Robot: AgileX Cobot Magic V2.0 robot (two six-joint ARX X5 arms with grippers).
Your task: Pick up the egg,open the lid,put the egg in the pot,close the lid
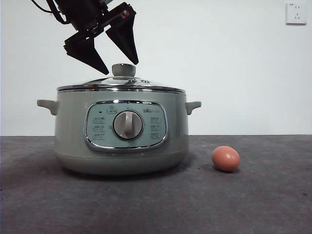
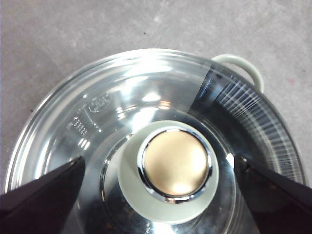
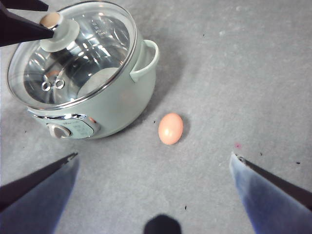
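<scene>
Jaws spread wide, the left gripper (image 1: 116,62) hangs directly above the pot (image 1: 120,134) in the front view, its two black tips flanking the sage-green knob (image 1: 124,69) of the lid (image 1: 121,85) without touching it. The glass lid sits closed on the pot's rim. The egg (image 1: 225,158) lies on the dark table (image 1: 253,200) just beside the pot, on the side away from the gripper and level with the pot's base, clear of its wall.

From the left wrist, the left gripper (image 2: 158,170) shows its jaws far apart on either side of the knob (image 2: 174,170), whose gold, chrome-ringed cap faces the camera. The lid (image 2: 107,107) fills the view, and one of the pot's side handles (image 2: 241,68) pokes out past the glass rim.

From the right wrist, the right gripper (image 3: 153,158) is held high with jaws also wide and gripping nothing, well apart from the pot (image 3: 114,105). The egg (image 3: 170,128) rests near the pot's wall, below its side handle (image 3: 146,61). The left gripper's dark tips (image 3: 24,27) reach the knob (image 3: 58,30) on the lid (image 3: 73,53).
</scene>
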